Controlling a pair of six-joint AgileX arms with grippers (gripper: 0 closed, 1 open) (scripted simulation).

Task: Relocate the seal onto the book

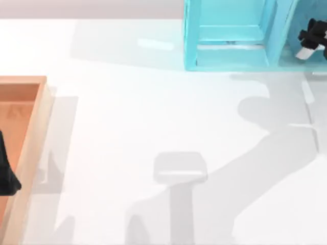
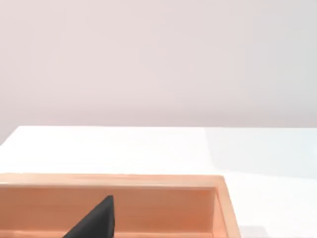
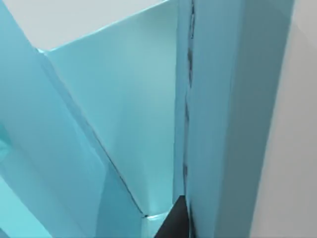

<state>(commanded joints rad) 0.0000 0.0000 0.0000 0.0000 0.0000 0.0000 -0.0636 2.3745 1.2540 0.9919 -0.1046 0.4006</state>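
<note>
While at blue shelf, right gripper

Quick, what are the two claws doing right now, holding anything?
Left gripper: over the wooden tray; jaws cannot be told.
Right gripper: at the light-blue shelf unit; jaws cannot be told.

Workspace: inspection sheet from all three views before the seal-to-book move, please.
Surface: white table, bare in the middle, arm shadows across it.
Job's things: nothing seen.
Clutter: wooden tray at the left edge; light-blue shelf unit at the far right.
Grippers: left gripper over the tray; right gripper against the shelf unit at the far right corner.
Cables: nothing seen.
Surroundings: plain pale wall behind the table.
</note>
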